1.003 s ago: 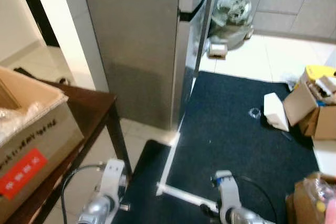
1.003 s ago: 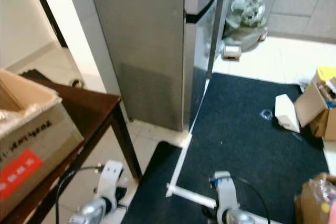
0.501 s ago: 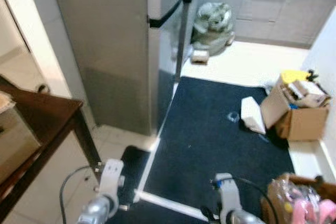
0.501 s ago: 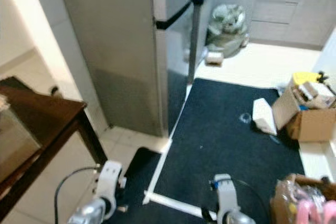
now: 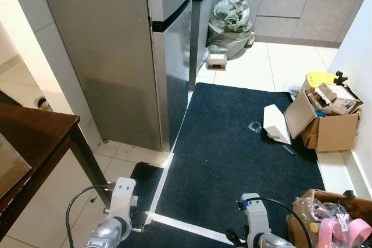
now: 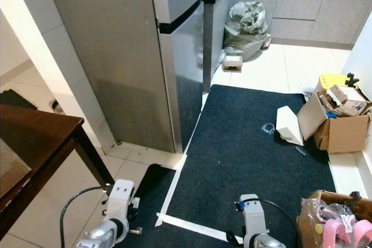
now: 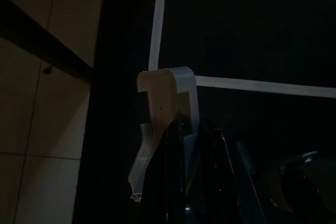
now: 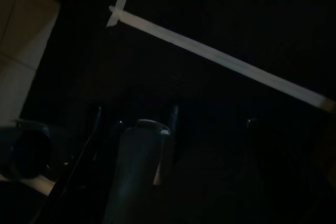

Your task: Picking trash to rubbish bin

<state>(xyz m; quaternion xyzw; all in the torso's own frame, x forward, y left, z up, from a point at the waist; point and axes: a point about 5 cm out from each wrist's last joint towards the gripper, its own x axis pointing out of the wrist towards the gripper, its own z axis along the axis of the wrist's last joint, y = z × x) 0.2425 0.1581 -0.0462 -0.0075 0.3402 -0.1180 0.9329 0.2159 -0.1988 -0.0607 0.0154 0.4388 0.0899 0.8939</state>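
A white carton [image 5: 275, 124] lies tipped over on the dark mat [image 5: 232, 155], with a small clear ring [image 5: 254, 126] just to its left. A small cardboard box [image 5: 217, 60] sits on the pale tiles beside a stuffed grey-green rubbish bag [image 5: 231, 20] at the far cabinets. Both arms hang at the bottom: the left arm [image 5: 119, 204] over the mat's left edge with a piece of white plastic in its gripper, the right arm [image 5: 253, 219] over the mat. In the dark left wrist view, my left gripper [image 7: 185, 132] points down at the mat and a white tape line [image 7: 262, 86]. My right gripper [image 8: 137, 129] is barely made out.
A tall steel fridge [image 5: 116, 50] stands to the left of the mat. A dark wooden table [image 5: 40, 137] juts in at the lower left. An open cardboard box of clutter [image 5: 325, 120] sits against the right wall, and a plastic bag [image 5: 325, 225] lies at the lower right.
The camera has swung to the right: the table and the carton on it slid off to the left, and more of the kitchen and mat shows. Both arms hang as before.
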